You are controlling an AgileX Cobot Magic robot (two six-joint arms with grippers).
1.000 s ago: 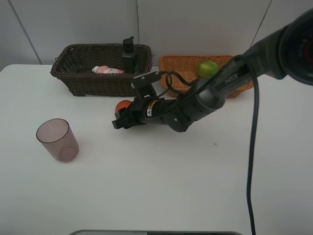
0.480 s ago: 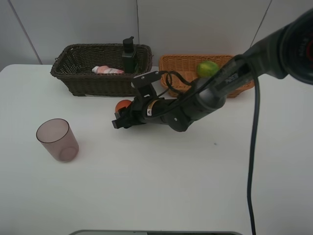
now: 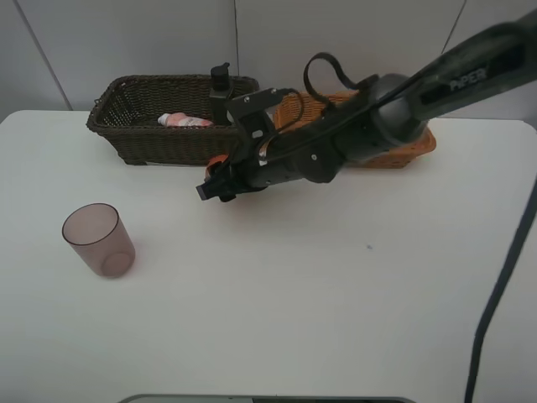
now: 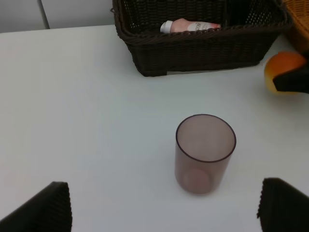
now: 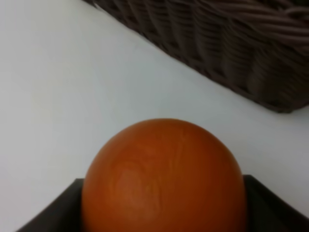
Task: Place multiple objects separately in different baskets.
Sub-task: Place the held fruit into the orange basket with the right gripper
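Right wrist: orange fruit (image 5: 161,174) clamped between jaws of right tool (image 5: 163,209).

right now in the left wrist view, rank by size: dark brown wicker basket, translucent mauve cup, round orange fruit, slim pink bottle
dark brown wicker basket
translucent mauve cup
round orange fruit and slim pink bottle: both partly hidden, unranked

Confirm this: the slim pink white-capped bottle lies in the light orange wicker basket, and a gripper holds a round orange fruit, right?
No: the slim pink white-capped bottle lies in the dark brown wicker basket, as the left wrist view shows. The right gripper does hold the round orange fruit.
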